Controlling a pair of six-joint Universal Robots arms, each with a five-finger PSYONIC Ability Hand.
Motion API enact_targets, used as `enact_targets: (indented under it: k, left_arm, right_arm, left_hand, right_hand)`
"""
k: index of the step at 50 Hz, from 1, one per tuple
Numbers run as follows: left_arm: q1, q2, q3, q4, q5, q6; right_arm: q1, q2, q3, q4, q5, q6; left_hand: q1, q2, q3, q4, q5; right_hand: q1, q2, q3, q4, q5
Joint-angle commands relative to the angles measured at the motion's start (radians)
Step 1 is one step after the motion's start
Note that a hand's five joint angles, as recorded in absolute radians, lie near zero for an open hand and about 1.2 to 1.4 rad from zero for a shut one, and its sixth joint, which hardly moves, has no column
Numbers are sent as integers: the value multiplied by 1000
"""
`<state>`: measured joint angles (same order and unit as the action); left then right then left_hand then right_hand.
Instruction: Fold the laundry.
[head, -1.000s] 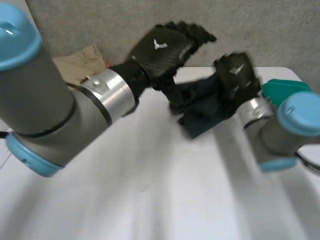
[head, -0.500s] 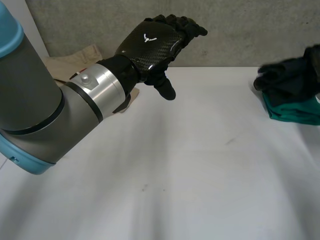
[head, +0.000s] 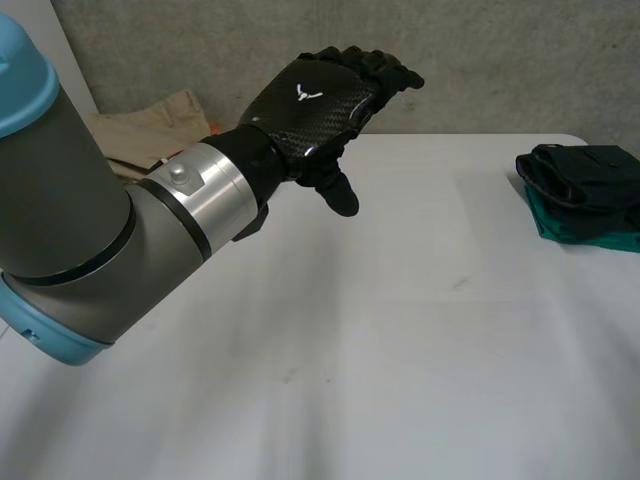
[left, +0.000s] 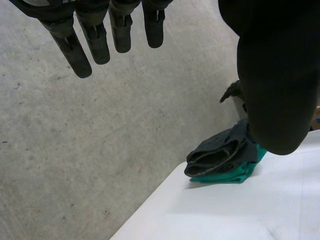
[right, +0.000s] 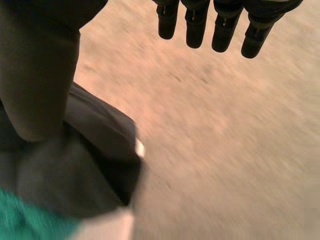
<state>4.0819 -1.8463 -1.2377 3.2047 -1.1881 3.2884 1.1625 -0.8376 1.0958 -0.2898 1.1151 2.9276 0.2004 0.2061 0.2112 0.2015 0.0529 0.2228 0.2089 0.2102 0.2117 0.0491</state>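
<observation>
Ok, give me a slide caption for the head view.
Left hand open above the white table; folded dark garment stacked on a teal garment by the right edge; beige garment back left.

A white table (head: 400, 350) filled the near ground, its top matte and plain, marked with a few small dark specks near the middle. Soft, broad shadows lay across the table with no hard edges, so the light was even and diffuse. Beyond the table's far edge ran a grey concrete surface (head: 520, 60), mottled and finely pitted; whether it was wall or floor could not be told. The table's far right corner was rounded where it met that grey. Past the table's far left corner, a pale strip (head: 66, 55) bordered the concrete at a slant.
</observation>
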Motion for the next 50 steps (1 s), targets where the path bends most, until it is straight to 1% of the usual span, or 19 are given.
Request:
enact_targets:
  k: [1, 2, 4, 8, 10, 13, 14, 16, 17, 18, 19, 21, 22, 27, 30, 37, 42, 47, 50]
  left_arm:
    - [-9, 21, 10, 3, 1, -6]
    - [-9, 25, 12, 3, -1, -6]
    - [-6, 35, 20, 6, -1, -6]
    - [11, 48, 70, 10, -7, -4]
    - [31, 52, 92, 20, -22, -4]
    - [132, 45, 145, 30, -77, 5]
    - [205, 30, 168, 30, -96, 8]
    - [286, -10, 194, 32, -102, 19]
    - [345, -61, 219, 32, -103, 43]
    - [360, -82, 230, 29, -103, 56]
    - [408, -138, 266, 20, -107, 113]
    - [443, -189, 291, 14, -110, 183]
    - [472, -252, 319, 11, -113, 267]
    - [563, -460, 389, 17, -111, 506]
    - [578, -563, 452, 17, -108, 573]
    - [614, -836, 687, 92, -70, 580]
    - [621, -942, 802, 118, -12, 560]
    - [640, -1039, 934, 127, 54, 458]
    - [640, -1050, 951, 153, 88, 398]
  right_arm:
    - [-61, -162, -42, 218, 248, -269]
    - [-51, -188, -42, 189, 293, -328]
    - [-14, -207, -42, 132, 315, -353]
    - [208, -274, 31, -112, 287, -349]
    - [291, -371, 122, -224, 256, -349]
    - [363, -449, 278, -349, 182, -350]
    - [382, -449, 307, -365, 161, -354]
    - [449, -456, 398, -397, 95, -357]
    - [504, -460, 451, -391, 56, -358]
    - [531, -462, 475, -384, 42, -357]
    - [557, -459, 492, -376, 31, -355]
    - [606, -456, 538, -329, 26, -351]
    - [617, -454, 549, -303, 29, -351]
    - [638, -445, 569, -128, 57, -347]
    - [640, -443, 570, -39, 58, -350]
    - [629, -439, 604, 0, 58, -344]
    - [625, -437, 664, -5, 55, -344]
    - [626, -439, 728, -9, 54, -346]
    - [625, -439, 751, -9, 54, -346]
  left_hand:
    - [-26, -32, -37, -27, -53]
    - [-25, -31, -36, -26, -52]
    - [-25, -31, -36, -26, -52]
    - [-16, -22, -27, -17, -43]
    - [-13, -19, -24, -14, -40]
    - [-10, -16, -21, -11, -37]
    - [-7, -13, -18, -9, -34]
    - [-2, -7, -12, -3, -29]
    - [19, 13, 8, 18, -8]
    - [36, 31, 26, 35, 9]
    - [89, 83, 78, 88, 62]
    - [122, 116, 111, 120, 95]
    - [145, 139, 134, 144, 118]
    - [131, 125, 120, 130, 104]
    - [95, 90, 85, 94, 68]
    - [92, 87, 82, 91, 65]
    - [92, 87, 82, 91, 65]
    - [127, 122, 117, 126, 100]
    - [294, 288, 283, 293, 267]
  right_hand:
    - [-48, -34, -36, -37, -49]
    - [-48, -34, -36, -37, -49]
    - [-48, -34, -36, -37, -49]
    - [-48, -34, -36, -37, -49]
    - [-48, -34, -36, -37, -49]
    - [-48, -34, -36, -37, -49]
    - [-48, -34, -36, -37, -49]
    - [-48, -34, -36, -37, -49]
    - [-48, -34, -36, -37, -49]
    - [-48, -34, -36, -37, -49]
    - [-48, -34, -36, -37, -49]
    - [-48, -34, -36, -37, -49]
    - [-48, -34, -36, -37, -49]
    - [-48, -34, -36, -37, -49]
    - [-48, -34, -36, -37, -49]
    - [-48, -34, -36, -37, -49]
    - [-48, -34, -36, -37, -49]
    - [-48, -34, -36, -37, -49]
    - [-48, -34, -36, -37, -49]
